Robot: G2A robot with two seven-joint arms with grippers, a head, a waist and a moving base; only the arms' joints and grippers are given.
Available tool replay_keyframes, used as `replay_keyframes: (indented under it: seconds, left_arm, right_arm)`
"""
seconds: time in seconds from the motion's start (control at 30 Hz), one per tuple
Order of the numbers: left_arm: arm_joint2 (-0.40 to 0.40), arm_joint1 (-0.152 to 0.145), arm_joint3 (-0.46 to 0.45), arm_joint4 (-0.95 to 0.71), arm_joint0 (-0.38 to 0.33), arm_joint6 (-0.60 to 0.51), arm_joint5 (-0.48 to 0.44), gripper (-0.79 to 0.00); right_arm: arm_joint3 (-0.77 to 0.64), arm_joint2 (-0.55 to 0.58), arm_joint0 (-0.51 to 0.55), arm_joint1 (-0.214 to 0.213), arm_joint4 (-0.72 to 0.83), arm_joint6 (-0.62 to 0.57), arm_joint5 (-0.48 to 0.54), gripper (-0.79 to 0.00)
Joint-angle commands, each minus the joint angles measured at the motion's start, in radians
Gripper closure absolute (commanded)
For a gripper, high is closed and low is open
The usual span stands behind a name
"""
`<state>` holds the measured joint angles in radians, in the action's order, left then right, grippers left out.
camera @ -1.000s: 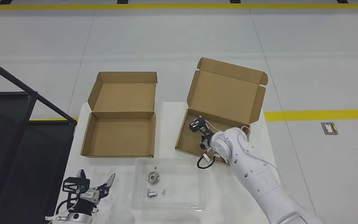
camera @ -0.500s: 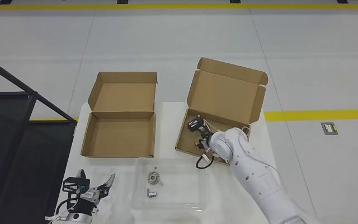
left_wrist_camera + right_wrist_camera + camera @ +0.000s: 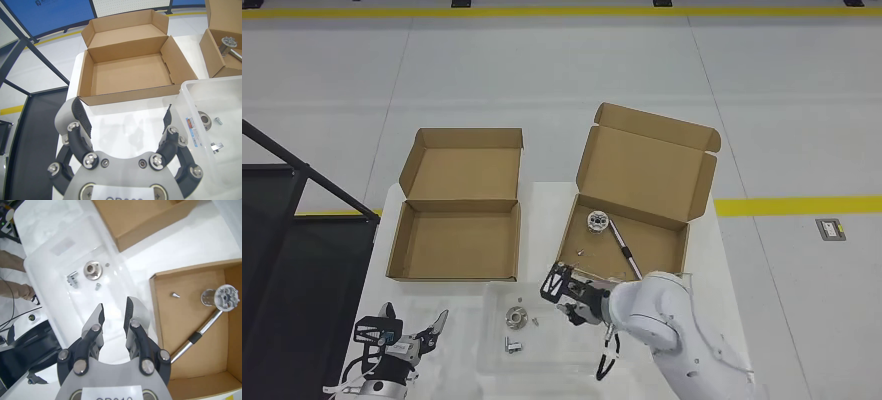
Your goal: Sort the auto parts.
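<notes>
Swinging back out of the cardboard box just beyond the clear bin, the right gripper now hangs over the bin, jaws narrowly apart and holding nothing. The long shaft part lies in that box, so I'd call that one sorted. Flange ring, bracket and small bolt are left inside the bin. Left gripper sits spread wide beside the bin's near corner.

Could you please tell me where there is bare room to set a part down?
The left box floor is bare, as is the table strip between the boxes. Crowded: the bin around the flange, and the right box by its rod.
</notes>
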<state>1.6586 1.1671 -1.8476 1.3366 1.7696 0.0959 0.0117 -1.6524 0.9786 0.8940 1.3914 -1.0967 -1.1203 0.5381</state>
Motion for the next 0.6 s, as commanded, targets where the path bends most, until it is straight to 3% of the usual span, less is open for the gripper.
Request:
replay_keyframes:
  seconds: [0.0, 0.17, 0.3, 0.57]
  left_arm:
    - [0.0, 0.0, 0.0, 0.0, 0.0, 0.0, 0.0, -0.785]
    - [0.0, 0.0, 0.0, 0.0, 0.0, 0.0, 0.0, -0.785]
    - [0.0, 0.0, 0.0, 0.0, 0.0, 0.0, 0.0, -0.785]
    - [0.0, 0.0, 0.0, 0.0, 0.0, 0.0, 0.0, -0.785]
  right_arm:
    - [0.029, -0.045, -0.019, 0.007, 0.013, -0.025, -0.009, -0.277]
    - [0.195, -0.173, -0.107, 0.046, 0.052, -0.004, -0.068, -0.231]
    - [0.327, -0.283, -0.183, 0.088, 0.068, 0.031, -0.099, -0.271]
    - [0.481, -0.433, -0.282, 0.163, 0.045, 0.076, -0.124, -0.259]
